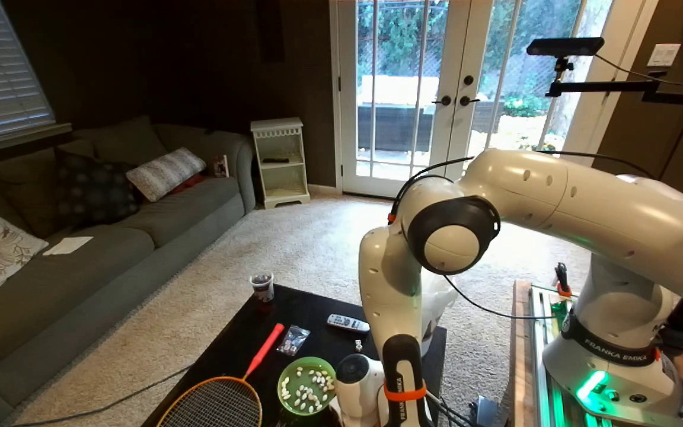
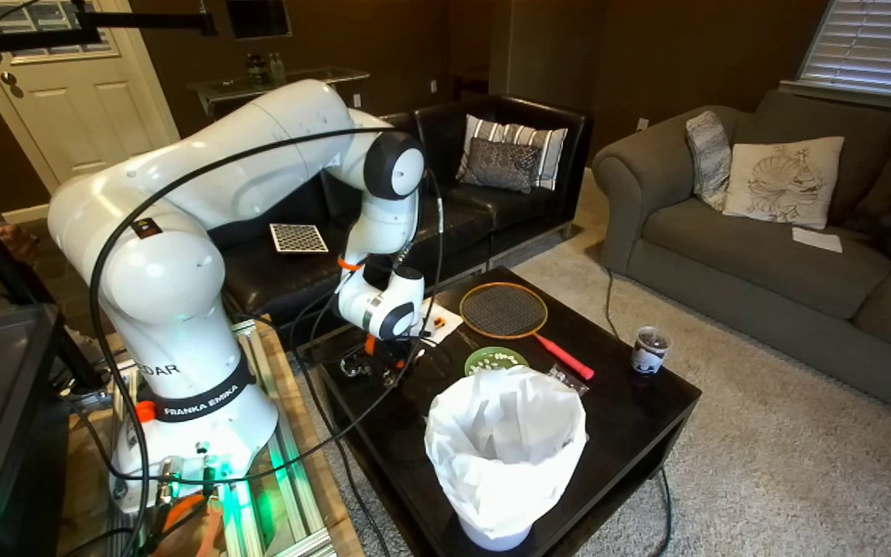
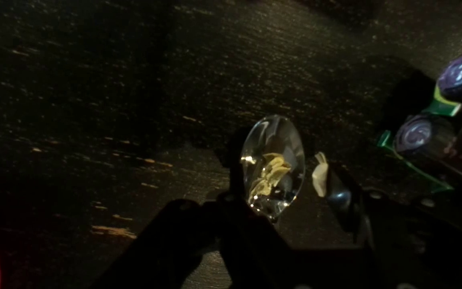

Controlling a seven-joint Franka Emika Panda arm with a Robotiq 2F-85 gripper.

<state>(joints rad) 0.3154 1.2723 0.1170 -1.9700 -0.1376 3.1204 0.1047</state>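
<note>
In the wrist view, the gripper (image 3: 283,192) stands with jaws parted around a clear oval piece (image 3: 273,164), yellowish at its core, on or just above the dark desk (image 3: 114,88). A gap containing a pale sliver (image 3: 320,178) separates it from one jaw; contact with the other is indistinct. Purple, swirl-faced objects (image 3: 419,132) lie rightward.

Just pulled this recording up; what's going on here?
A white robot arm bends down over a dark wooden coffee table. In the wrist view its black pincer stands open, with a clear, shiny oval object showing between its jaws: there's a gap on one side, and contact on the other is unclear. Also on the table: an orange-rimmed racket, a round green bowl of small white pieces and a white-lined bin.
</note>
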